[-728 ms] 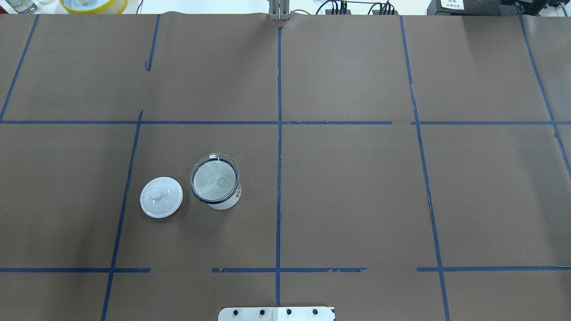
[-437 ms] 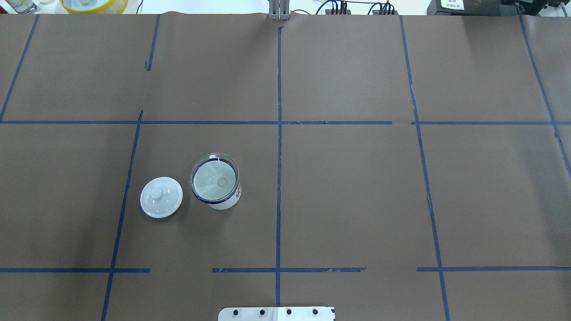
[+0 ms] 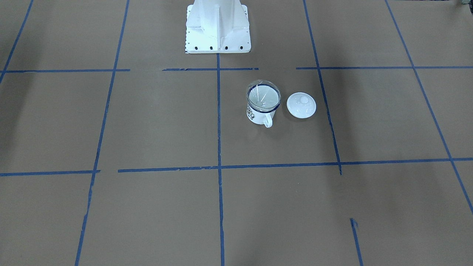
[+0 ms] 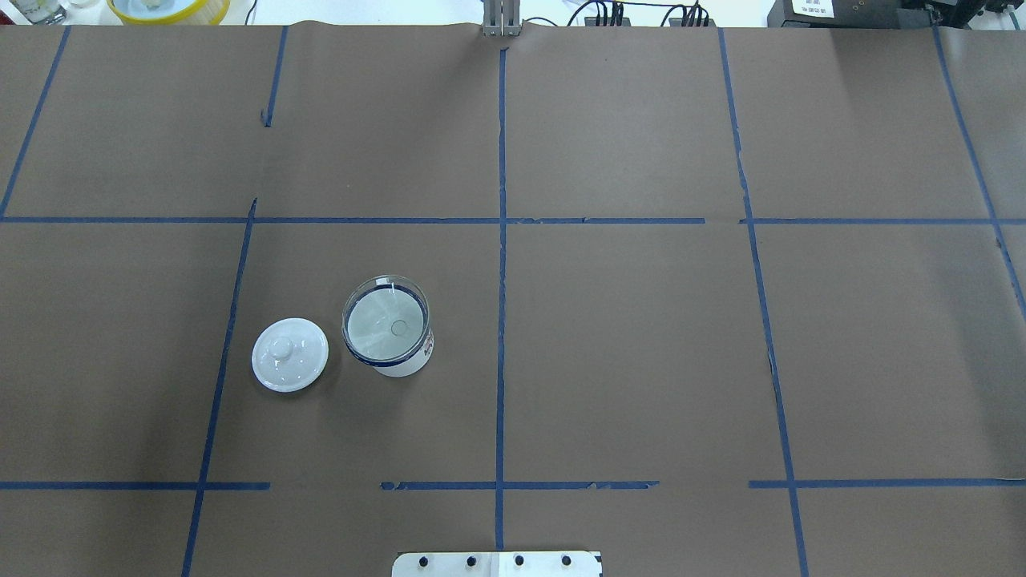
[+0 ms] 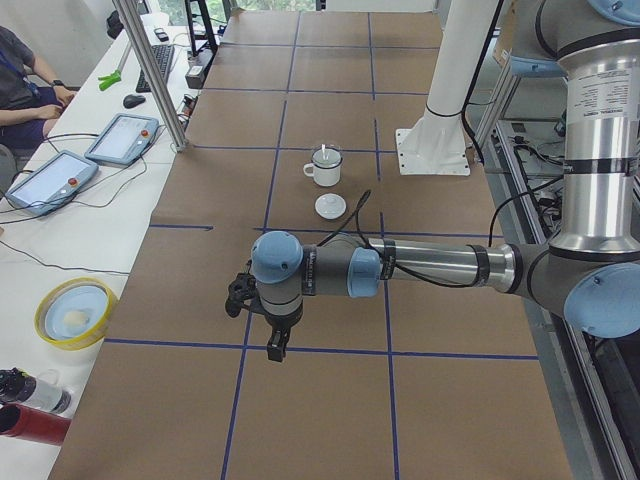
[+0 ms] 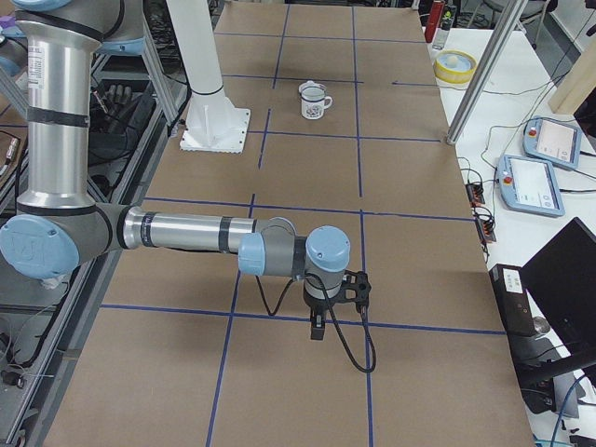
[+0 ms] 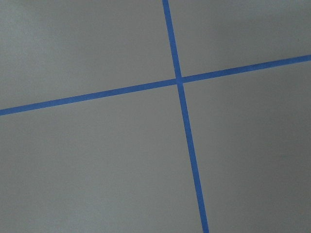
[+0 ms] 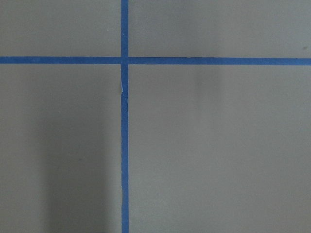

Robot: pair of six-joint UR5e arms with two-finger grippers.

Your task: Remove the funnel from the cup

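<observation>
Brown-papered table (image 4: 641,361), gridded in blue tape (image 4: 501,240). Left arm (image 5: 430,265) stretches low and level toward its end of the table, with the left gripper (image 5: 273,350) pointing down over a tape crossing — cannot tell whether its fingers are apart or together. Right arm (image 6: 186,231) and right gripper (image 6: 318,331) mirror this pose at the other end; the right gripper's fingers are apart. Cup (image 3: 257,116) stands upright on the robot's left of the centre line, well apart from both grippers and every edge, handle away from the robot. White lid (image 3: 301,105) lies just beside it, not touching. Funnel (image 3: 263,96) sits in the cup's mouth.
</observation>
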